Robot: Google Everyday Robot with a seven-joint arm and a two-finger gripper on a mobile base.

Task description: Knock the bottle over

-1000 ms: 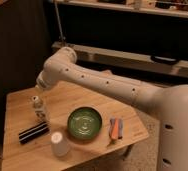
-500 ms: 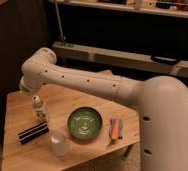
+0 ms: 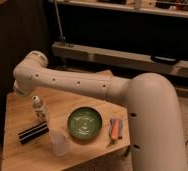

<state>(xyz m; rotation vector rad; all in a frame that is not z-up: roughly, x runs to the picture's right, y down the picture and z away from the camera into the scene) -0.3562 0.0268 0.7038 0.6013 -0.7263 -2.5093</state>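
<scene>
One bottle upright left of the bowl, closed gripper tucked above it

Camera view. Taking the green bowl [image 3: 86, 123] as the landmark, the bottle [image 3: 38, 109] stands upright on the wooden worktop [image 3: 17, 155], to the bowl's left and slightly farther back, apart from the bowl's rim. It is small and clear, with a white cap and a pale label.

The robot's white arm [image 3: 72, 82] runs across above the bowl from the bulky body on the bowl's right. It bends sharply at a rounded joint up and to the left of the bowl. The gripper sits at the downturned end of that bend, farther left than the bowl and just above and left of the bottle's cap. The arm itself hides most of it. Its fingers are closed together and nothing can be seen held between them. Whether it touches the bottle cannot be told.

The bowl shows only its own glossy green inside with faint rings. A white translucent cup [image 3: 59, 144] stands upright in front of the bowl and to its left, and what it holds cannot be told.

A black ridged block [image 3: 33, 133] lies flat left of the bowl, just in front of the bottle. An orange and grey item [image 3: 116, 128] lies close by the bowl's right side, near the worktop's edge. A long shelf [image 3: 127, 57] runs behind the bowl, beyond the worktop.
</scene>
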